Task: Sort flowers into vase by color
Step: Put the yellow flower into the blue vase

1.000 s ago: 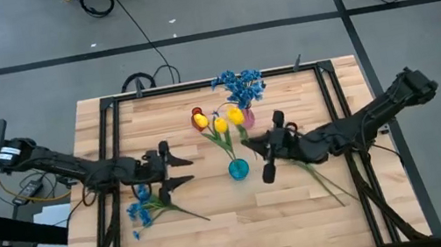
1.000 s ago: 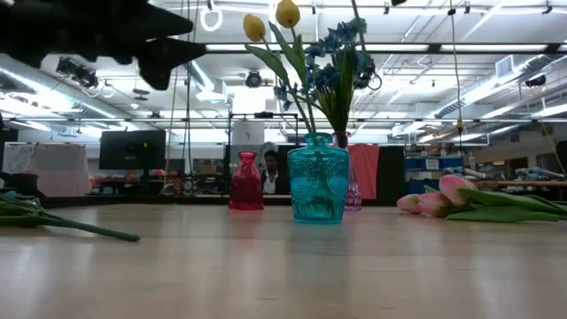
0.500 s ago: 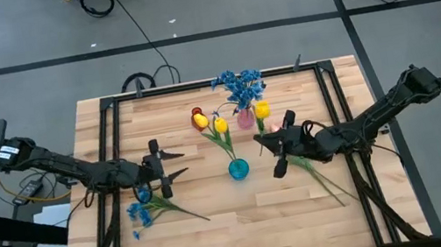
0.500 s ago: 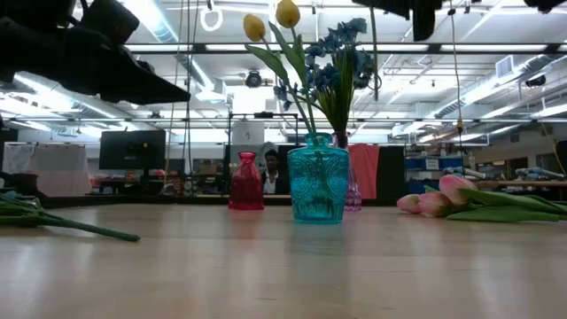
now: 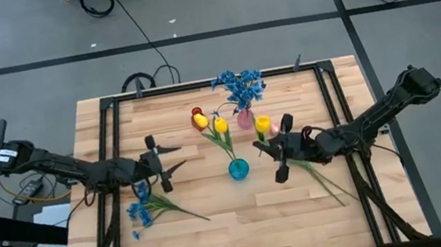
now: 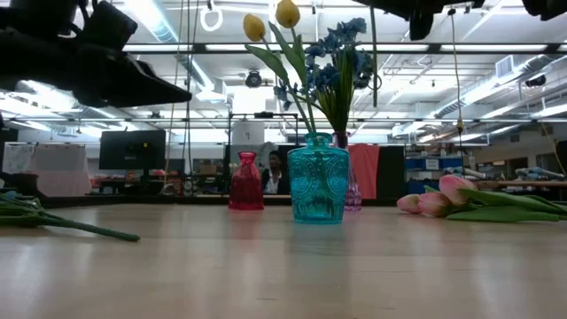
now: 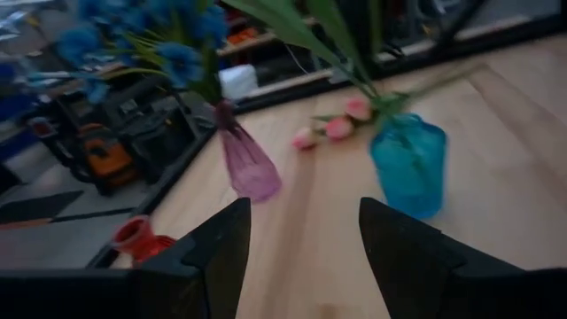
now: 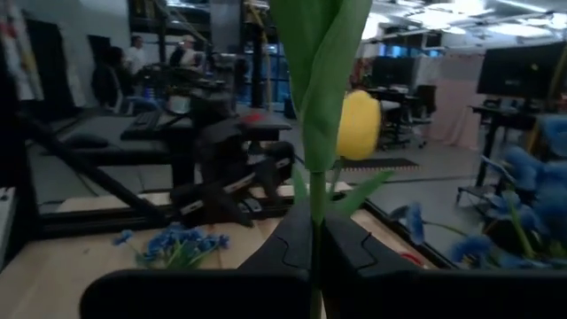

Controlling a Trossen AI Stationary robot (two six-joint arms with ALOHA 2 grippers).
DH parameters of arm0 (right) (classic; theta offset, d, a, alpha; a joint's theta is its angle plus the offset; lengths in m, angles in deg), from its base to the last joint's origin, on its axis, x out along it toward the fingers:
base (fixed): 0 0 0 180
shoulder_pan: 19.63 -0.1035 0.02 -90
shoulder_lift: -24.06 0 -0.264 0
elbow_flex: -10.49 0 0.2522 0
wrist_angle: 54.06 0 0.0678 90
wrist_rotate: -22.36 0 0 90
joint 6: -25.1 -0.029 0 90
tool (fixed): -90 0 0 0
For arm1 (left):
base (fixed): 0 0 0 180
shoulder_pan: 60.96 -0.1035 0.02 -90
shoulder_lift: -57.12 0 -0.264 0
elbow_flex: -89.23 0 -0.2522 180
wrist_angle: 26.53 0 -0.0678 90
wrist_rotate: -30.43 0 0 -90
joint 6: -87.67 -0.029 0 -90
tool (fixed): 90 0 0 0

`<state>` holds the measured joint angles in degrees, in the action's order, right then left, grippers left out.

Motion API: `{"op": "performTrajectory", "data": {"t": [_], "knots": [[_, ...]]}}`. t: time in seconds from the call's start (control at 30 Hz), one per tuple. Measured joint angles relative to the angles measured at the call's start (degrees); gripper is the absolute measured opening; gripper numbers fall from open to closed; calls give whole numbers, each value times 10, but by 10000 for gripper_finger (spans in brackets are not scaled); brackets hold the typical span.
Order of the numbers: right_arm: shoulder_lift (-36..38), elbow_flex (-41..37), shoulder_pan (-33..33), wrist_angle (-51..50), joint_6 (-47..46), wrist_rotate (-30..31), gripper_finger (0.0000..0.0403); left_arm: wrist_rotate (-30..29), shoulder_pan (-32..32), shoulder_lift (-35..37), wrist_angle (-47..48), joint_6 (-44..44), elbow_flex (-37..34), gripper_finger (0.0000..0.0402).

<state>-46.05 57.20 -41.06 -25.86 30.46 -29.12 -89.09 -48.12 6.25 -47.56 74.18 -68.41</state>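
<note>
My right gripper (image 5: 266,144) hovers right of the teal vase (image 5: 238,169), shut on a yellow tulip (image 5: 262,123). The teal vase holds two yellow tulips (image 5: 211,123). A purple vase (image 5: 246,120) with blue sprigs (image 5: 238,85) and a red vase (image 5: 196,111) stand farther back. More blue sprigs (image 5: 141,211) lie flat on the table near my left gripper (image 5: 163,164), which hangs open above the table, left of the teal vase. Pink tulips (image 6: 434,202) lie flat on the right, mostly hidden under my right arm in the high view. My right gripper pinches the yellow tulip's green stem (image 8: 316,208) between its two fingers, just below the leaves. The fingers lie across the stem. The tulip is lifted clear of the table, and its bud (image 8: 359,124) points toward the far edge.
The black frame rail (image 5: 197,87) runs round the tabletop. Bare wood (image 5: 246,226) lies along the near edge. A person (image 6: 275,173) shows in the room behind the red vase.
My right gripper has carried the yellow tulip from beside the teal vase's flowers toward the table's right edge and slightly toward the near edge. My left gripper has turned about its wrist and drawn back a little toward the left edge, staying open.
</note>
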Motion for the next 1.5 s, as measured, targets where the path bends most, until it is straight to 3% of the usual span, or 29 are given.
{"op": "performTrajectory", "data": {"t": [0.23,0.53,0.83,1.17,1.5], "knots": [[0,-27,-6,14,-3,-10,12,45,-52,-1,-49,6,-10,218],[0,-93,-6,155,-8,-21,12,72,-53,-1,-77,18,-10,218],[0,-94,-6,154,-10,-25,12,79,-52,-1,-75,40,-10,218],[0,-94,-6,141,-11,-26,12,150,-52,-4,-66,68,-10,218],[0,-101,-7,137,-18,-27,12,173,-52,-100,-78,113,-10,218]]}}
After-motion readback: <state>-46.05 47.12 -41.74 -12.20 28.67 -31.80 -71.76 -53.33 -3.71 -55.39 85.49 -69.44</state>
